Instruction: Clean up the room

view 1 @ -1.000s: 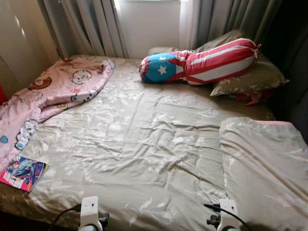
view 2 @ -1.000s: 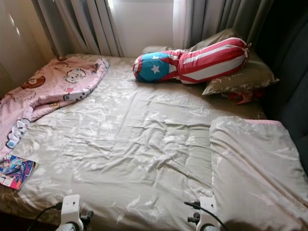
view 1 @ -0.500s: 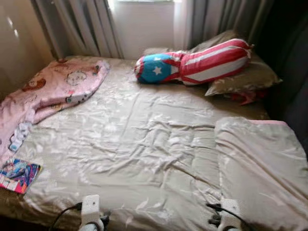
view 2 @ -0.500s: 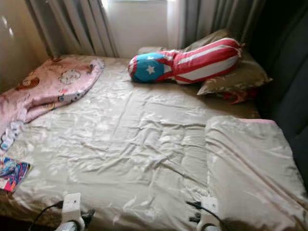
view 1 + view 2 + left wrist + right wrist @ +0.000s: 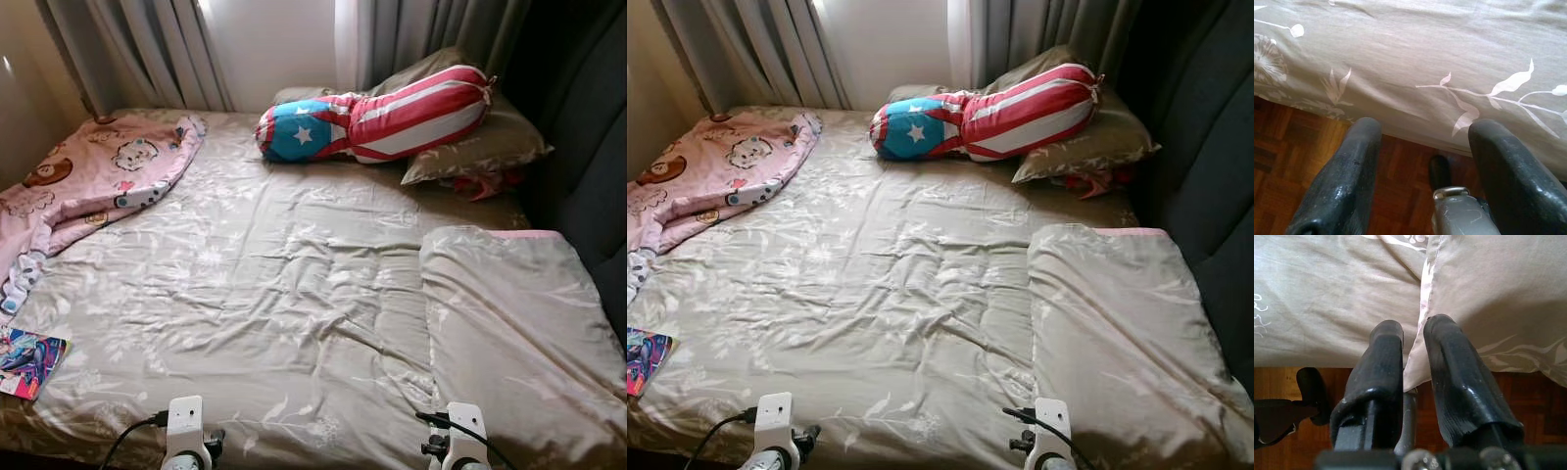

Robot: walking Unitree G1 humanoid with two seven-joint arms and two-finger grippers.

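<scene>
A bed with a beige leaf-print sheet lies before me. A pink cartoon blanket is crumpled on its far left side. A colourful book rests at the left front corner. A red-and-white striped bolster with a blue star end lies at the head, on a beige pillow. A folded beige duvet covers the right front part. My left gripper hangs open at the bed's front edge, above the wooden floor. My right gripper is slightly open at the duvet's hanging corner.
Grey curtains and a bright window stand behind the bed. A dark upholstered headboard runs along the right side. Something red peeks from under the pillow. Parquet floor shows below the mattress edge.
The camera has swung to the right, so the whole bed sits further left in the picture. Nothing on the bed has moved, and both wrists stay low at the front edge.
</scene>
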